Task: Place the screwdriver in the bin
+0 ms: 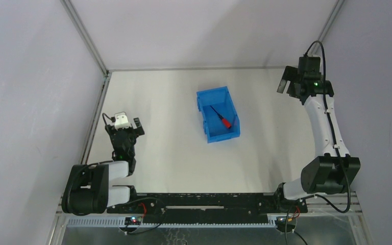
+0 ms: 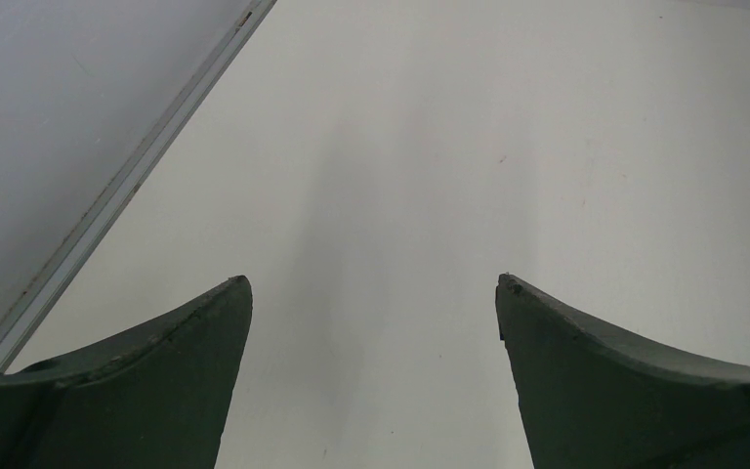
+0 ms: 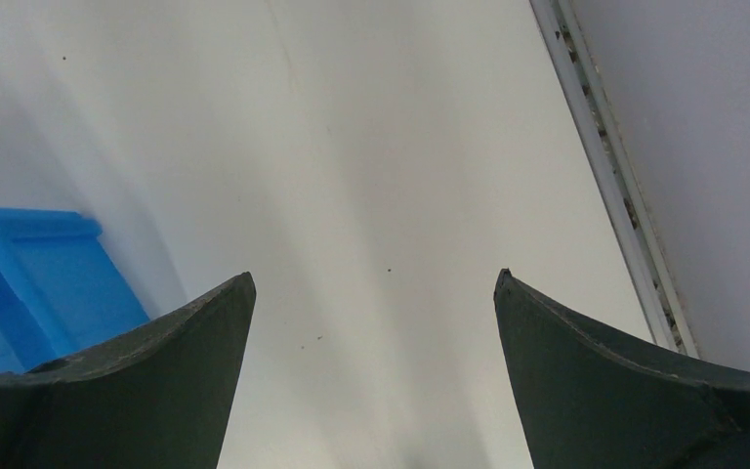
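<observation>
Both hands were empty. The left gripper point(image 2: 373, 283) had its fingers spread wide over the bare table point(image 2: 430, 147), and the right gripper point(image 3: 375, 278) was spread just as wide with nothing between its fingers. The screwdriver point(image 1: 220, 117) lay inside the bin point(image 1: 200, 109), slantwise on the floor, its red handle toward the near right corner and its thin black shaft pointing to the far left. Judged from that, the task looked done. As a thing to handle, the screwdriver seemed light and stiff, slim enough to roll on a flat surface, with a shaft too thin and smooth to pinch well. The handle, taken crosswise from above near its middle, would have been the safer hold. Where it lay, the upright walls of the bin would have crowded any reach for it. The left arm was folded low beside its base at the left of the table, its gripper pointing toward the far side, well apart from the bin. The right arm reached up and forward along the right side with its wrist held high, and its camera caught only a corner of the bin at the left edge of its view.
</observation>
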Motion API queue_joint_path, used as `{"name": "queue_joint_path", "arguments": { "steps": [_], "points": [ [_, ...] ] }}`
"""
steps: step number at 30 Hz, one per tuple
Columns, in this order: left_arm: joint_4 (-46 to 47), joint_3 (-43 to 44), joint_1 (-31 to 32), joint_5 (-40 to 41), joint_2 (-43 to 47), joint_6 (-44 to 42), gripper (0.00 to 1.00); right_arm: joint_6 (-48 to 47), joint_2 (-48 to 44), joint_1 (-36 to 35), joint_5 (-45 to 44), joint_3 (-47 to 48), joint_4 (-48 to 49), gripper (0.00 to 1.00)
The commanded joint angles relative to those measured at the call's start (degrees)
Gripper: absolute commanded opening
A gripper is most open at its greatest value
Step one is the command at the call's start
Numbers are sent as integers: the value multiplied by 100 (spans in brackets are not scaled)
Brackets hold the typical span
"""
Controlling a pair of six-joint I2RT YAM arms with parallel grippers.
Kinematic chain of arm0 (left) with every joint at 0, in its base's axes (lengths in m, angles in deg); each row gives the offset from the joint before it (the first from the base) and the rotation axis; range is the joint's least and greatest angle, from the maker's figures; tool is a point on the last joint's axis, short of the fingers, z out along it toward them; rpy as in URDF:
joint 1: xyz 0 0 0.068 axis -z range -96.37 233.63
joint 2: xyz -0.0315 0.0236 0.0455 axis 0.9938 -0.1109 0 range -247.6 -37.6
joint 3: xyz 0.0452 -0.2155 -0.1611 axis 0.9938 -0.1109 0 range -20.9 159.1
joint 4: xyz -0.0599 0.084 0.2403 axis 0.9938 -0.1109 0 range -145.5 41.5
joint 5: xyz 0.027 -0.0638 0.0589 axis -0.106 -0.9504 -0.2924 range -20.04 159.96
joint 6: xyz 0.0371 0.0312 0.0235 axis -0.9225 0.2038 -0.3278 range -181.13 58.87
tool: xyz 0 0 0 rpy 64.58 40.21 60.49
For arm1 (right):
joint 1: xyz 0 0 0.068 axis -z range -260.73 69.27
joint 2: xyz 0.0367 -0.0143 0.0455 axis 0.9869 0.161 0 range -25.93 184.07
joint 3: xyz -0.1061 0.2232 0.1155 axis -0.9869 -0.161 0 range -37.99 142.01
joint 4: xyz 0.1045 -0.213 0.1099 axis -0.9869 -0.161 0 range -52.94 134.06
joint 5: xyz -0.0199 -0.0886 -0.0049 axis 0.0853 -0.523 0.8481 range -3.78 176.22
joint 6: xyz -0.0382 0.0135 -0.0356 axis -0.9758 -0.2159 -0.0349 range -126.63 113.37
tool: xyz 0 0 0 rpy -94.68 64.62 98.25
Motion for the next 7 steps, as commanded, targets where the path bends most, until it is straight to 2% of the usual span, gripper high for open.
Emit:
{"name": "queue_joint_path", "arguments": {
  "steps": [1, 7],
  "points": [
    [396, 219, -38, -43, 51, -55, 100, -66, -175, -23, 45, 30, 153, 100],
    [396, 217, -38, -40, 52, -55, 100, -34, -252, -15, 301, -41, 249, 100]
  ]
}}
